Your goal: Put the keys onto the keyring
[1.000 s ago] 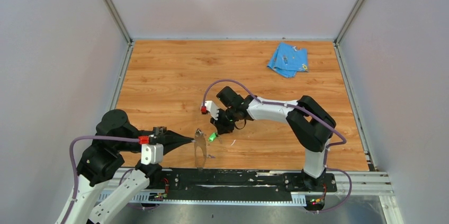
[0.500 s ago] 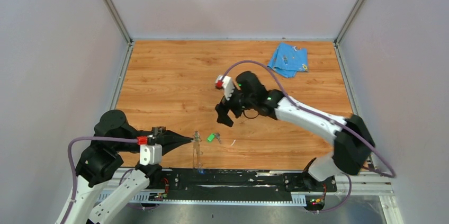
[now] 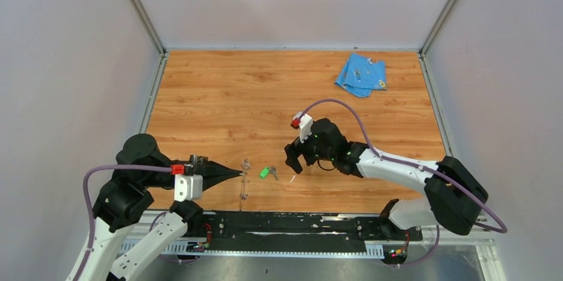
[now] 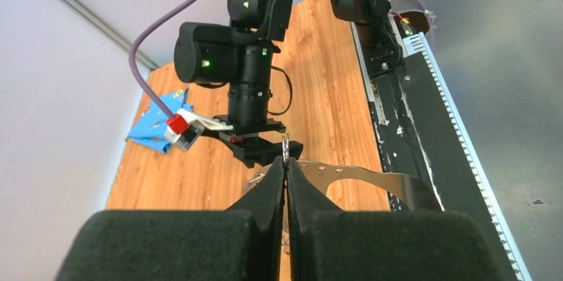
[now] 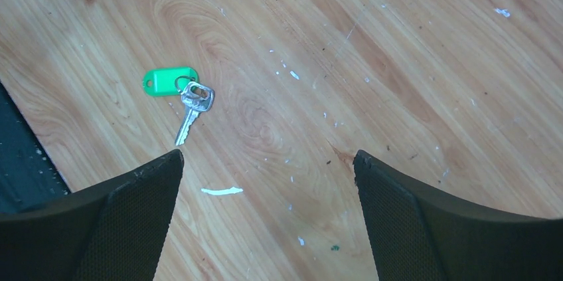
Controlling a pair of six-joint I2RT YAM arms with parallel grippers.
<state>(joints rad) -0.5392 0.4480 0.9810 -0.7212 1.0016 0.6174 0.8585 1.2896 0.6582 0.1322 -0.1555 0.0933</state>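
Left gripper (image 3: pixel 237 174): fingers pressed together on the rim of the keyring (image 3: pixel 244 181), which hangs in the air well above the wooden table (image 3: pixel 219 101). Right gripper (image 3: pixel 294 159): fingers spread wide, holding nothing, poised just right of the green-tagged key (image 5: pixel 196 98). That key lies flat on the table, apart from the keyring.

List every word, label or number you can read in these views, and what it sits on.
No text can be read in any view.
green tag: its face looks blank, no writing shows.
key: any stamp on its metal head is too blurred to read.
light-blue cloth: small printed marks, too small to read.
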